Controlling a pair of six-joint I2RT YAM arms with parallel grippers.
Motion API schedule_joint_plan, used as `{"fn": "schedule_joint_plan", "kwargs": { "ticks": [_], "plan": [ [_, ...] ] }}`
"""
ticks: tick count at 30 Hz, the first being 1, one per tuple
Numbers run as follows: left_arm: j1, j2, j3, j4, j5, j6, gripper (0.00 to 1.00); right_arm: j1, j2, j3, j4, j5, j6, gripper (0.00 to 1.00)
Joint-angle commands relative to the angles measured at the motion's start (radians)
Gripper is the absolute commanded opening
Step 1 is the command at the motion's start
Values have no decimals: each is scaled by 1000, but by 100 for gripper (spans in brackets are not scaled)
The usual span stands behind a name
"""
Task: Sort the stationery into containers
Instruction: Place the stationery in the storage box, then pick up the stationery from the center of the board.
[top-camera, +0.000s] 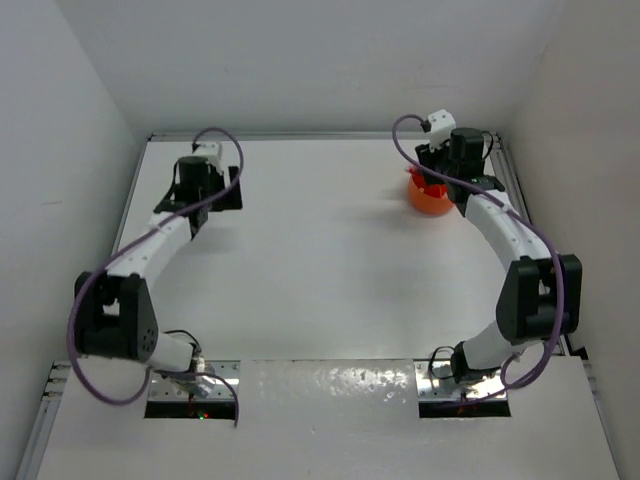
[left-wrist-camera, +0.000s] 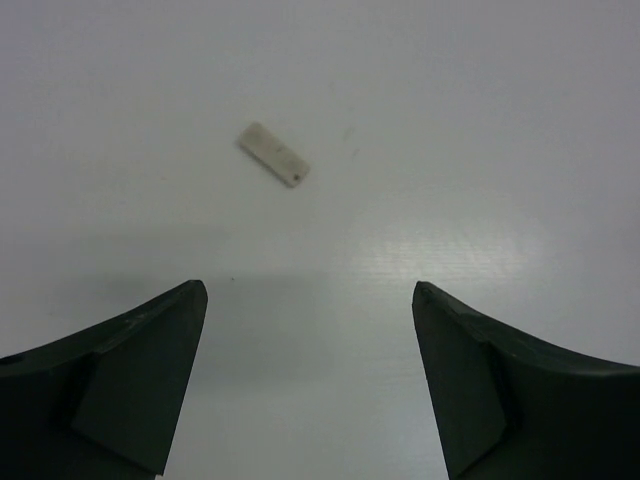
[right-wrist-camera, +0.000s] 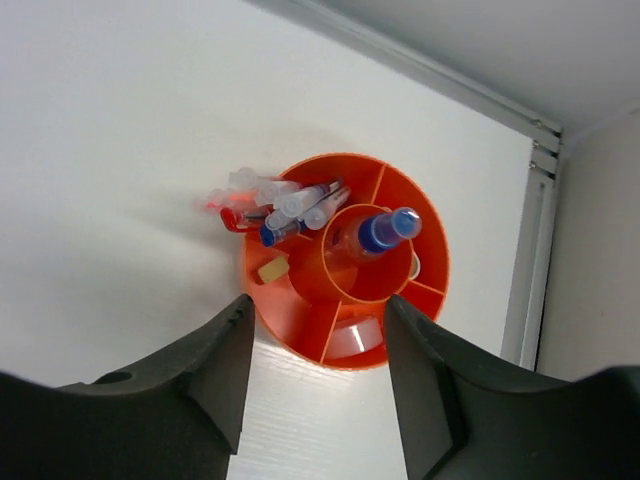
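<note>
Fingers (left-wrist-camera: 140, 370) of your left gripper (left-wrist-camera: 310, 292) gape empty, one beige block (left-wrist-camera: 273, 154) lying loose on the table (left-wrist-camera: 500, 120) just ahead, while your right gripper (right-wrist-camera: 320, 305), only about half open, hovers over the orange tub (right-wrist-camera: 295, 325) holding pens (right-wrist-camera: 300, 205), bottle (right-wrist-camera: 385, 230) and a second block (right-wrist-camera: 272, 268), so you look nearly done.

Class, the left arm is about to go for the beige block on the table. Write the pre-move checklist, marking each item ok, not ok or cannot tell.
1. The left pincer is open and empty: ok.
2. The beige block lies flat with nothing touching it: ok.
3. The block is centred between the fingertips: not ok; it lies ahead of them, slightly off-centre.
4. The orange tub stands upright: ok.
5. The space above the tub is free: not ok; the open right pincer hangs over it.
6. A compartment is free: ok; the near compartment looks empty.
</note>
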Motion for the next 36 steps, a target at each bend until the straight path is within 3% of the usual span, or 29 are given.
{"fn": "schedule_joint_plan", "kwargs": {
  "ticks": [1, 5, 7, 16, 20, 23, 29, 32, 35, 36],
  "plan": [
    [83, 166, 240, -285, -110, -271, 82, 29, -102, -82, 185, 65, 207, 54],
    [122, 454, 538, -590, -109, -378, 81, 67, -155, -139, 262, 89, 387, 55],
    [116, 593, 692, -665, -112, -401, 82, 104, -162, -154, 270, 86, 385, 55],
    [79, 791, 839, -569, -238, -429, 99, 167, -180, -193, 263, 83, 411, 55],
    [70, 823, 835, -546, -252, -434, 99, 184, -191, -194, 250, 80, 412, 54],
    [65, 837, 801, -537, -253, -431, 92, 191, -205, -197, 250, 79, 416, 54],
    [74, 857, 769, -528, -224, -432, 66, 193, -221, -193, 251, 80, 421, 54],
    [74, 865, 767, -520, -213, -426, 47, 194, -224, -188, 247, 80, 419, 54],
    [76, 872, 767, -512, -210, -423, 40, 194, -231, -190, 240, 82, 419, 54],
    [76, 872, 767, -511, -206, -420, 33, 194, -232, -190, 239, 82, 418, 54]
  ]
}}
